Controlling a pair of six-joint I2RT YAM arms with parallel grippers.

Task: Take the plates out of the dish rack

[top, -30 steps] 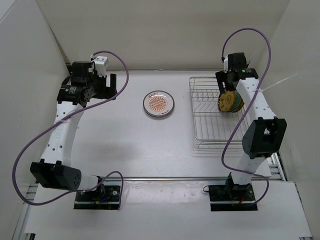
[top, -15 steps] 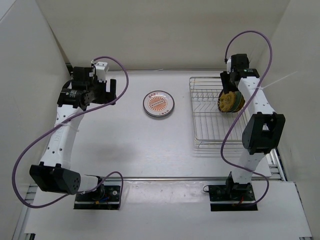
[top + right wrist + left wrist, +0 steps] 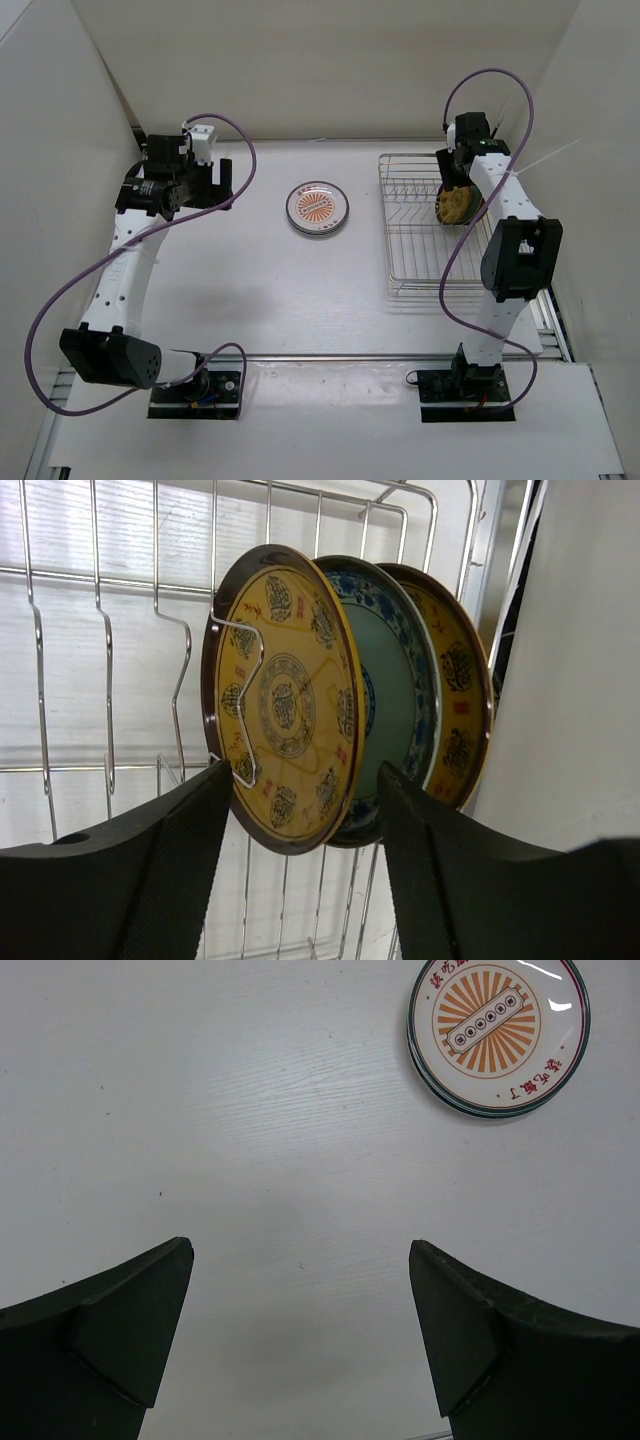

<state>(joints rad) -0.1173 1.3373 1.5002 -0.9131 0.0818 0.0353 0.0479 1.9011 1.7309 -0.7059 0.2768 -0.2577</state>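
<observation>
Currently the right gripper (image 3: pixel 304 802) sits low at the far right of the dish rack (image 3: pixel 425 225), jaws partly apart. Its two dark fingers stand either side of the lower rims of the plates racked there. Three plates stand on edge between the wire bars, close together: a yellow plate with brown pattern (image 3: pixel 285 705) in front, a teal-blue patterned plate (image 3: pixel 395 680) just behind it, and a second yellow plate (image 3: pixel 455 710) at the back. In the right wrist view the front yellow plate and the teal-blue one fall within the gap between the fingers. The rear yellow plate lies beyond the right-hand finger. Whether either finger touches a rim cannot be told. A wire prong crosses the face of the front plate. The left gripper (image 3: pixel 300 1290) is spread wide and holds nothing, over bare white table (image 3: pixel 300 290) at the far left. A white plate with orange sunburst (image 3: pixel 498 1035) lies flat on the table, well apart from the rack, ahead and to the right of the left fingers.
</observation>
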